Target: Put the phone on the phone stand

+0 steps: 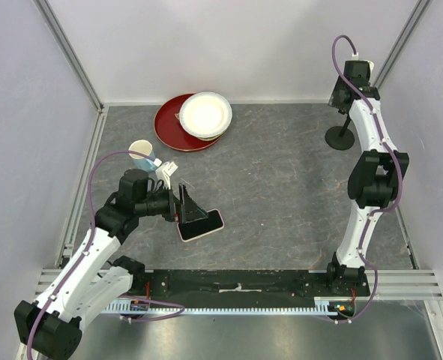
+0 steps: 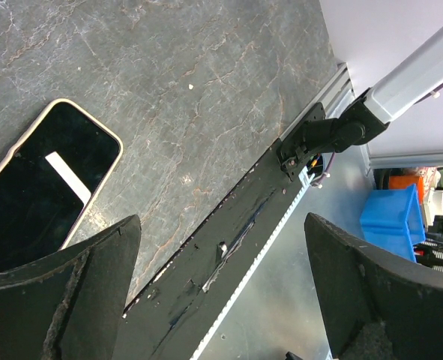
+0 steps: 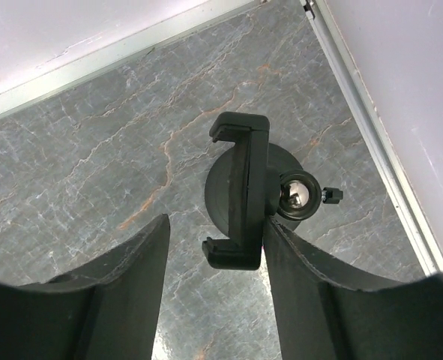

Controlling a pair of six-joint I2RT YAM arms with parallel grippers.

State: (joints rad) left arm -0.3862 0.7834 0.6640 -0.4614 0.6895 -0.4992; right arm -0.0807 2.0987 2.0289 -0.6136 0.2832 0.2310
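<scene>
The phone (image 1: 208, 226), black screen with a pale cream rim, lies flat near the table's front left. It also shows in the left wrist view (image 2: 45, 176), screen up. My left gripper (image 1: 193, 212) is open and empty high above the table near the phone; in its own view (image 2: 221, 300) the phone lies outside the left finger (image 2: 79, 300). The phone stand (image 1: 340, 137) is upright at the far right. My right gripper (image 1: 343, 105) is closing above it (image 3: 217, 255). The stand's bracket (image 3: 240, 180) sits between the fingers, against the right finger (image 3: 318, 285).
A red plate (image 1: 170, 133) with a white plate (image 1: 205, 114) on it sits at the back. A pale cup (image 1: 141, 152) stands beside my left arm. Aluminium rails and walls bound the table. A blue bin (image 2: 393, 221) lies beyond the front edge.
</scene>
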